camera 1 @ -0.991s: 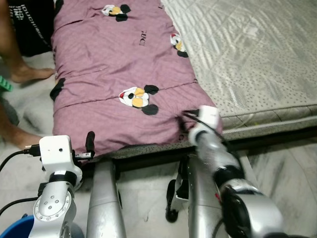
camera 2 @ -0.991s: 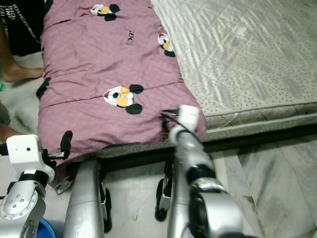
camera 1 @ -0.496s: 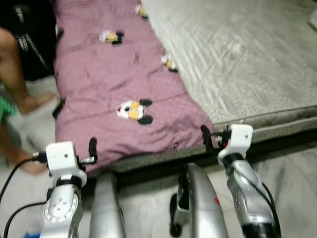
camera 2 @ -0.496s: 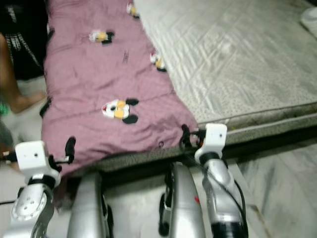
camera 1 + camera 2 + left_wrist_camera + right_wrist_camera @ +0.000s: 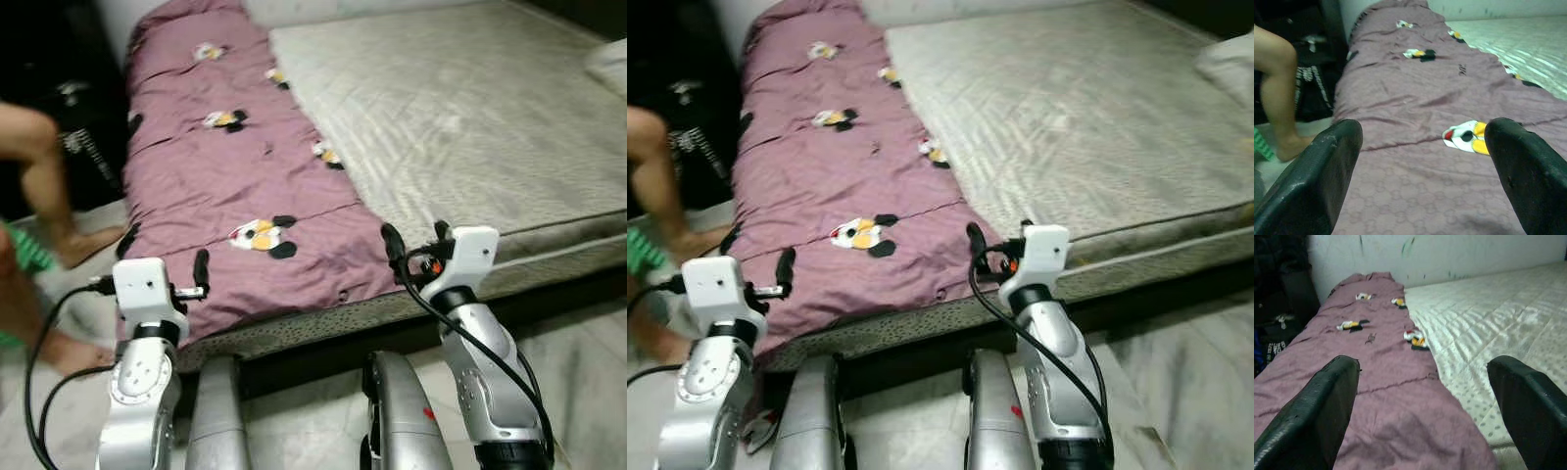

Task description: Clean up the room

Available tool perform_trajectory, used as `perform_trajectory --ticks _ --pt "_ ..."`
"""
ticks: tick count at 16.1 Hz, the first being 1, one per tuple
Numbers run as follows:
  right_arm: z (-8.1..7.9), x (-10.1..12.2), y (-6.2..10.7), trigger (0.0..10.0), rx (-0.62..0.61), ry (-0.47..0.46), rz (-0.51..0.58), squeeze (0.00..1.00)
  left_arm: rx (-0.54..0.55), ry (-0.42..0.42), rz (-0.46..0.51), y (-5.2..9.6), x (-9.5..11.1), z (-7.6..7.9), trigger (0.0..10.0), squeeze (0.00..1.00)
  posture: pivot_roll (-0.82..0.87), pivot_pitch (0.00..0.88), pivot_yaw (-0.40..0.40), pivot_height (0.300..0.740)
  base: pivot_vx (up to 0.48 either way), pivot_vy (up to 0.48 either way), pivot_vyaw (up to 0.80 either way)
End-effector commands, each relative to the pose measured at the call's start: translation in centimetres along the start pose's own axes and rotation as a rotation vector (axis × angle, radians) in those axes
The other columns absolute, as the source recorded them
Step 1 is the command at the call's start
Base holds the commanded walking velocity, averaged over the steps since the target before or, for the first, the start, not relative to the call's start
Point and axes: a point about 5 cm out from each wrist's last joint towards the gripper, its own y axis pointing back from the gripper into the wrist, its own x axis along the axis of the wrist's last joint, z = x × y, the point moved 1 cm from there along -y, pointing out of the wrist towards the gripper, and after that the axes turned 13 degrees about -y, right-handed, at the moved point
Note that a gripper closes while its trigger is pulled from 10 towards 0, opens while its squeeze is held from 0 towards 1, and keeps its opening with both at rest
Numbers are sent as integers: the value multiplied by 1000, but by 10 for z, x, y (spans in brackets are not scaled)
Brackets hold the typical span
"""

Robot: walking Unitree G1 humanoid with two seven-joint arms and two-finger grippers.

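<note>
While both my grippers hover spread and empty at the blanket's near end, the purple blanket (image 5: 235,186) lies folded lengthwise along the mattress (image 5: 470,127), running straight away from me. Left gripper (image 5: 200,279) sits over its near-left corner, right gripper (image 5: 411,247) at its near-right corner; judged equally near.

Person (image 5: 39,186) cut off at the picture's left edge, only bare legs and feet showing, motion-blurred. White pillow (image 5: 609,67) clipped by the right edge, its shape past the corner not to be made out. Floor under the mattress (image 5: 470,117) lost in shadow; dark clutter (image 5: 83,147) beside the purple quilt (image 5: 225,176) too dim to identify
</note>
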Motion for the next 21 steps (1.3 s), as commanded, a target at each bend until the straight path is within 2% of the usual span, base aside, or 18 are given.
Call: perform_trajectory --ticks 1,4,9,16,21 --pt "-4 11 -6 10000 18 3 24 0 -5 11 4 -1 -1 2 10000 0 -73 0 20 584 0 0 0" --pt "-6 15 -12 10000 41 8 26 0 -6 12 29 -7 4 4 10000 0 -70 0 19 614 0 0 0" --pt "-8 11 -12 10000 49 -8 5 0 -18 2 50 -14 8 4 10000 0 -68 4 28 669 0 0 0" --pt "-7 12 -18 10000 48 -4 1 0 4 13 44 -14 7 3 10000 0 -56 10 23 739 0 0 0" --pt "-8 11 -21 10000 56 6 -8 0 29 -21 38 -14 5 -2 10000 0 -48 9 17 740 0 0 0"
